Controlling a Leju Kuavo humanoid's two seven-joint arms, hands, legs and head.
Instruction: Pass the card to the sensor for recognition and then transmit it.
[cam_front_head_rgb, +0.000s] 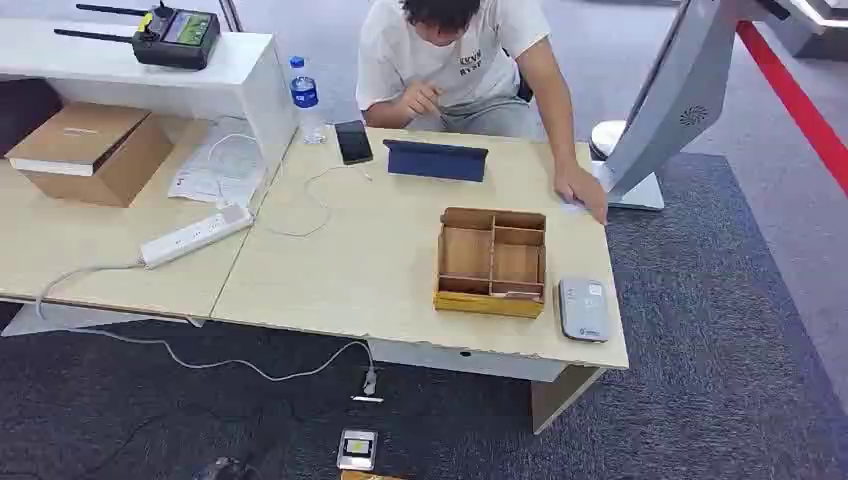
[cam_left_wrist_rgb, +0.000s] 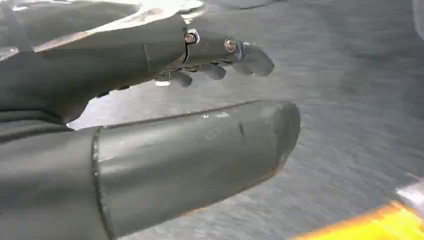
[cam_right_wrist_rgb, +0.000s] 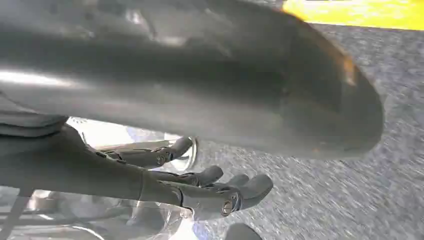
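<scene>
We cannot make out the card itself for certain; a thin pale strip lies along the front compartment of the wooden tray (cam_front_head_rgb: 491, 262), right of centre in the head view, and we judge that to be it, stored there for an easy pick. Just beside the tray's right end, near the bench (cam_front_head_rgb: 380, 262) edge, lies the grey sensor (cam_front_head_rgb: 583, 308), flat and face up, apparently set close so the card travels little.

Behind the tray, a person leans over the bench with a hand (cam_front_head_rgb: 584, 192) pressed on something pale at the right edge, perhaps waiting to receive the card. A tablet (cam_front_head_rgb: 436, 160), a phone (cam_front_head_rgb: 353, 141) and a water bottle (cam_front_head_rgb: 305, 99) sit at upper centre; a power strip (cam_front_head_rgb: 196, 235) and a cardboard box (cam_front_head_rgb: 88, 151) at left.

The left robot hand (cam_left_wrist_rgb: 210, 60) hangs over grey carpet, fingers extended and apart from the thumb, holding nothing. The right robot hand (cam_right_wrist_rgb: 200, 185) likewise hangs over carpet, fingers loosely curved, spread, touching nothing. We judge the task not yet begun.
</scene>
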